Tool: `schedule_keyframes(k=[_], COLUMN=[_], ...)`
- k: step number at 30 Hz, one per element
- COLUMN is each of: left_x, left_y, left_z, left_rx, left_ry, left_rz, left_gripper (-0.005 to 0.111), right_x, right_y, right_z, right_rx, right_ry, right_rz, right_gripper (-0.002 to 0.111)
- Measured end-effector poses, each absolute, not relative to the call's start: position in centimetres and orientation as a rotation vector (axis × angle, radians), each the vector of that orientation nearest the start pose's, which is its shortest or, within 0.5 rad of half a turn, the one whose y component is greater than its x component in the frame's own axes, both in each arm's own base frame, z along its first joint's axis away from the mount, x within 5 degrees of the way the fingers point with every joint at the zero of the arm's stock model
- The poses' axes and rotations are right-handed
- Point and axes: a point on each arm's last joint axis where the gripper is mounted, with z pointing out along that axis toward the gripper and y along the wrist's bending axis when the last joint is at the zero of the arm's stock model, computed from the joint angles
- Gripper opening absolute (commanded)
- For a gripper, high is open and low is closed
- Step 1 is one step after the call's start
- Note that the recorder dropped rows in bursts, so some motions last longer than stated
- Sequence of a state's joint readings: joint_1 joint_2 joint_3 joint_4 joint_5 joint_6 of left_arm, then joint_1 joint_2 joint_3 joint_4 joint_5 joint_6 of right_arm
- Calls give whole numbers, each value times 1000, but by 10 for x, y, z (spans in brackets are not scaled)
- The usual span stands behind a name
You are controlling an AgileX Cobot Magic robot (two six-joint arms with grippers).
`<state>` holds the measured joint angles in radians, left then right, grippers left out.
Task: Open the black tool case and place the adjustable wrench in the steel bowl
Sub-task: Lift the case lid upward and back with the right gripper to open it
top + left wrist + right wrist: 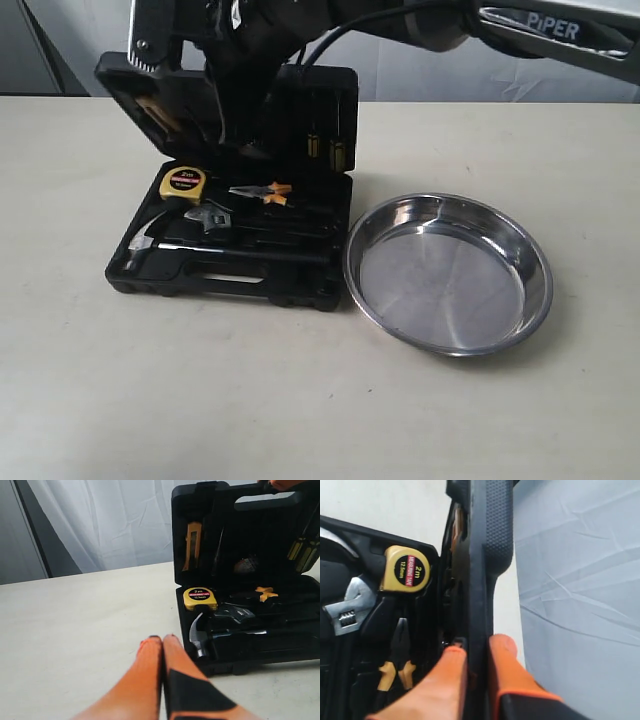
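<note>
Right gripper point(475, 652) pinches the upright lid point(490, 530) of the black tool case point(225, 285), left gripper point(162, 639) clenched empty, adjustable wrench point(212, 217) in its recess centre-left, steel bowl point(440, 270) right-centre; releasing early could drop lid back over wrench.

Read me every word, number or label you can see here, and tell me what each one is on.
"PiPER": on the right arm.
"2m": on the yellow tape measure, on its label.
"MEASURING TAPE": on that label's red band.
"12.5mm": beside the band.
Any marking on the adjustable wrench: too small to read.
</note>
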<state>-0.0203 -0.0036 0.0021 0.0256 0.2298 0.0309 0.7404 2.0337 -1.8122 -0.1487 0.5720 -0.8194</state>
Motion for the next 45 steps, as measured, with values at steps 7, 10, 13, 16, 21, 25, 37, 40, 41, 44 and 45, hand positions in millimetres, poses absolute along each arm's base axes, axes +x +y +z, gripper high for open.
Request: schedule_keyframes(k=[7,10,13,16,21,25,37,40,41,44,45], left_x=[55,55,55,55,55,55,55,55,55,55,55], left_y=[-1,-1,-1,-1,-1,-1,-1,-1,-1,-1,-1], left_z=[192,192,192,192,192,192,192,192,192,192,192], left_rx=[61,61,61,61,61,61,61,61,61,61,61], left_ry=[1711,1711,1711,1711,1711,1711,1711,1711,1711,1711,1711], left_rz=[31,31,31,31,31,31,31,31,31,31,31], left_gripper=[0,0,0,0,0,0,0,0,0,0,0], right_x=[384,395,405,415,424,428,437,438,438,438,438], right_y=[301,299,300,301,306,309,313,313,314,314,314], right_z=[289,284,276,268,257,250,236,234,233,233,233], right_rx=[-1580,-1546,-1525,-1498,-1467,-1460,-1429,-1421,-1421,-1403,-1392], right_ry=[1552,1530,1499,1458,1399,1381,1355,1352,1352,1368,1378], right_rz=[-227,-242,-260,-275,-284,-284,-273,-271,-270,-254,-244], right_gripper=[-1,-1,-1,-1,-1,-1,-1,-1,0,13,22])
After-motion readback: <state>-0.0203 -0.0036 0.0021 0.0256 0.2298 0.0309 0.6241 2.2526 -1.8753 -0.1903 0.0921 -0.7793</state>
